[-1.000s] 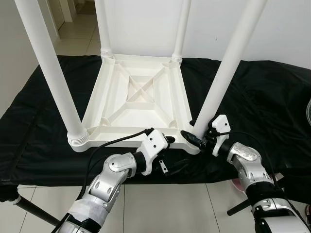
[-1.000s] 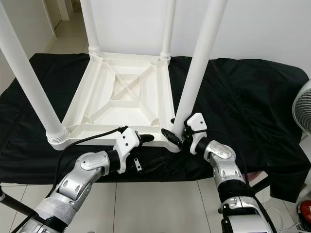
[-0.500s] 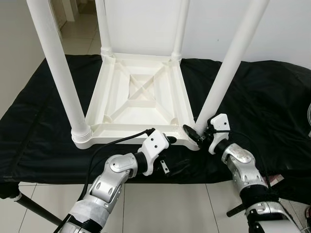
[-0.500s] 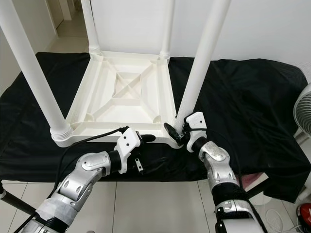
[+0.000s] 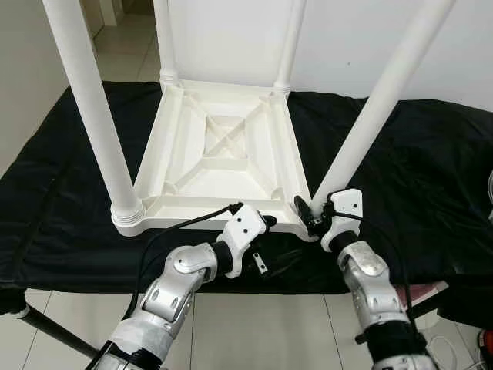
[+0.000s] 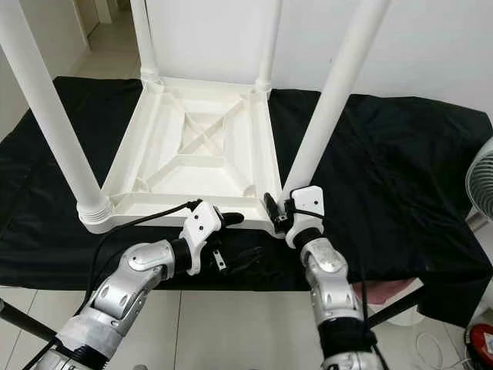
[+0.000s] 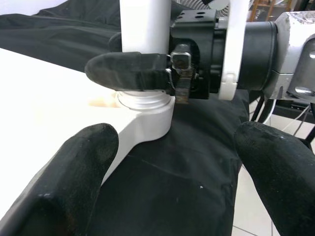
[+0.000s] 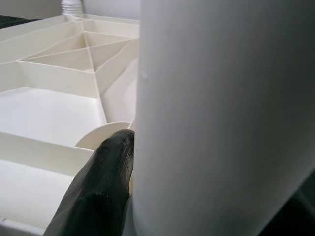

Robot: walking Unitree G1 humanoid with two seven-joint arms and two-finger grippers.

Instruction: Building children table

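We can't make out any readable text, labels, brands or numbers anywhere here, not on the upturned white table and not on the black cloth either.

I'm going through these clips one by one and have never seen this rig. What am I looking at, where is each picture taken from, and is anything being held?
This is a humanoid robot with two silver arms, each ending in two long black fingers. The two wide pictures come from a stereo camera on its head, looking down. The two close-ups come from cameras on its wrists.

A white plastic children's table lies upside down on a black cloth, with four legs standing up. The right gripper is closed around the base of the near right leg, where it meets the table's corner. The left gripper is open at the table's front edge, holding nothing; its wrist camera looks straight at the right gripper.
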